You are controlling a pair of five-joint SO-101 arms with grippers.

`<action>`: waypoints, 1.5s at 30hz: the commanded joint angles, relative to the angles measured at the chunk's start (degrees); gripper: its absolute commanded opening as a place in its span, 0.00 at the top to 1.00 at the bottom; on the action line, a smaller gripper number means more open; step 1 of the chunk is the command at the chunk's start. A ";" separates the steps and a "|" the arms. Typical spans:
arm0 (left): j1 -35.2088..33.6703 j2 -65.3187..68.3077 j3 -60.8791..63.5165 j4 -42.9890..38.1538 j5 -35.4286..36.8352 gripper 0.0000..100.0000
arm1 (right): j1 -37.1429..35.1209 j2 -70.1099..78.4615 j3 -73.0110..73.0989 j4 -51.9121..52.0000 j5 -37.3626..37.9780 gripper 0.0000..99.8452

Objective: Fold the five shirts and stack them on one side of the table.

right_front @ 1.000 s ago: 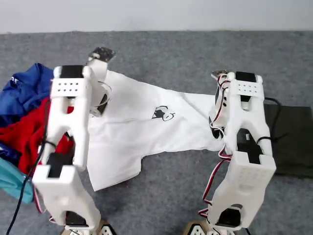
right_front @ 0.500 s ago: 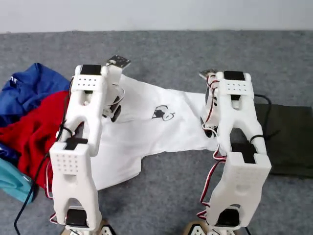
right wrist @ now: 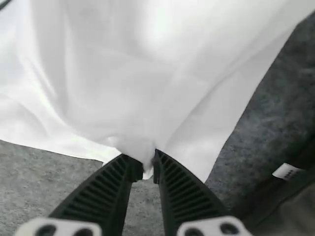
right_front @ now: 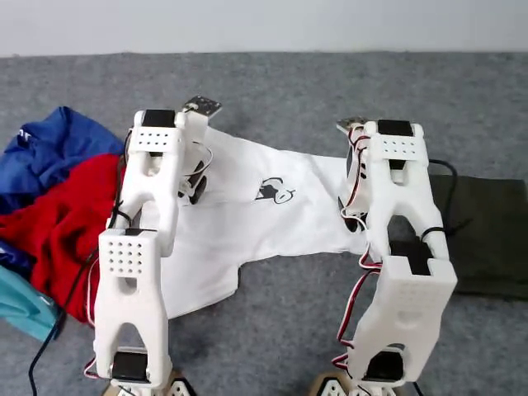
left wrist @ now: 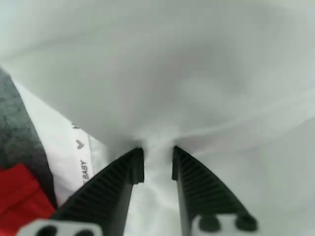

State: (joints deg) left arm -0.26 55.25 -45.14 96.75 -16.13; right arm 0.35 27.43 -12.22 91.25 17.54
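Grey table [right_front: 330, 91] bears white shirt [right_front: 272, 227], pinched in right tool only, left tool [left wrist: 157, 156] part open on it.

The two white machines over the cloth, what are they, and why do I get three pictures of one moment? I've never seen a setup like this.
They are two small robot arms, the left arm and the right arm, side by side at a grey table. The high view looks down from a fixed camera. The other two pictures come from a camera on each wrist, looking along its black pincer. A white shirt lies spread between the arms. The left gripper is part open at its cloth, and the right gripper pinches it near an edge. Beside the left arm sits a heap: a blue shirt, a red shirt and something teal. A dark green cloth lies flat beyond the right arm.
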 commanded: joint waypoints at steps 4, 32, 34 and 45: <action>0.70 0.44 -5.05 3.69 -0.79 0.98 | -0.13 -3.65 -0.18 -0.40 0.18 0.99; 0.26 -43.16 39.96 3.87 -4.13 0.99 | -0.13 -11.56 1.49 6.90 0.53 0.99; 0.18 -45.27 42.59 3.87 -4.13 0.99 | -0.13 -11.74 3.69 6.55 0.53 0.99; 0.35 -55.82 54.02 3.87 -4.13 0.99 | -0.13 -11.74 14.77 -0.75 0.18 0.99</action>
State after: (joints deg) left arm 0.18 4.00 6.90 99.30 -19.56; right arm 0.18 18.81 2.37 91.69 17.54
